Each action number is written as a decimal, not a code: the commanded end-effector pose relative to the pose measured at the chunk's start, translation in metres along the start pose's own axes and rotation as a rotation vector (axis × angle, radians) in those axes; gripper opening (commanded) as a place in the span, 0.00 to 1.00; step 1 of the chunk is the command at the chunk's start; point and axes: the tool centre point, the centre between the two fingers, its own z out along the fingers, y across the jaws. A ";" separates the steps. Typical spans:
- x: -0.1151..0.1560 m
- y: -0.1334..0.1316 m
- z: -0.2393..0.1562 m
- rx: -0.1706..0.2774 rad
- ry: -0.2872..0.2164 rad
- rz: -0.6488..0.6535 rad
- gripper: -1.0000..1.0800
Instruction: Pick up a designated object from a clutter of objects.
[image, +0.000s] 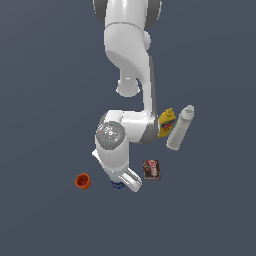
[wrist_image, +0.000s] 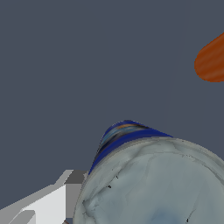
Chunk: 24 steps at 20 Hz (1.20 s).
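I see a plain slate-grey tabletop (image: 45, 100) filling the frame, no walls; the blue can (image: 118, 185) sits low centre under the fingers (image: 133, 183), whose spread I cannot tell.

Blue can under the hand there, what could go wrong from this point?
1. The wrist view shows the blue can very close, with only one finger showing beside it; whether the jaws straddle it cannot be told, so a grip might catch just the rim.
2. The orange cup and the dark red box stand on either side of the can, so a sideways swing could knock one.
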 end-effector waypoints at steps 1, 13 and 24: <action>-0.001 -0.001 -0.002 0.000 0.000 -0.001 0.00; -0.033 -0.002 -0.045 0.000 0.000 -0.001 0.00; -0.097 -0.006 -0.135 0.001 0.001 0.000 0.00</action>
